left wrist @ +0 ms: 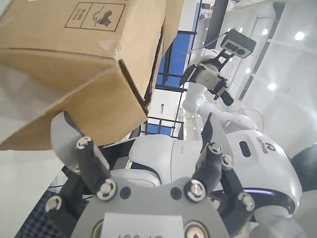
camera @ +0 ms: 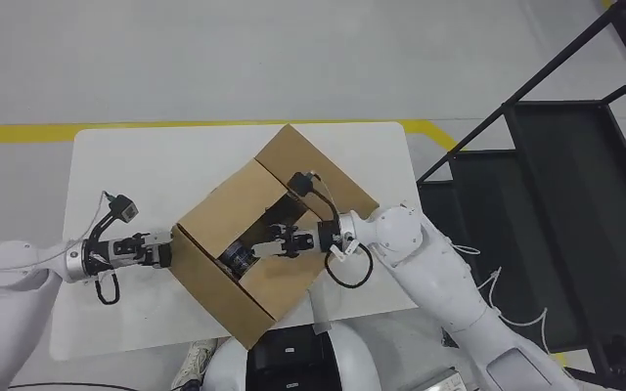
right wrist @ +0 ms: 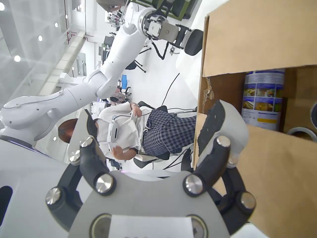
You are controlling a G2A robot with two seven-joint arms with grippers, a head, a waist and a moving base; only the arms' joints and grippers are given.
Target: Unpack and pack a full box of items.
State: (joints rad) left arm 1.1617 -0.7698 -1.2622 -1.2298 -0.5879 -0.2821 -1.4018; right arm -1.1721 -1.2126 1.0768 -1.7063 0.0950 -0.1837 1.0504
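Observation:
An open cardboard box (camera: 311, 168) stands at an angle on the white table (camera: 117, 166), two flaps spread outward and two folded in. My left gripper (camera: 164, 252) is at the box's outer left corner and is open; in the left wrist view that gripper (left wrist: 136, 134) has one finger (left wrist: 63, 130) right under the box (left wrist: 74, 58). My right gripper (camera: 256, 252) is over the box opening and is open, close to a dark round can top (camera: 235, 260). In the right wrist view its fingers (right wrist: 220, 120) straddle a flap edge (right wrist: 250, 33), and a can with a blue and yellow label (right wrist: 262, 97) lies deeper in.
A second can's rim (right wrist: 301, 132) shows beside the labelled one. Black metal stairs (camera: 548, 147) stand just right of the table. A yellow floor line (camera: 147, 127) runs behind it. Bare table lies to the left of the box and in front of it.

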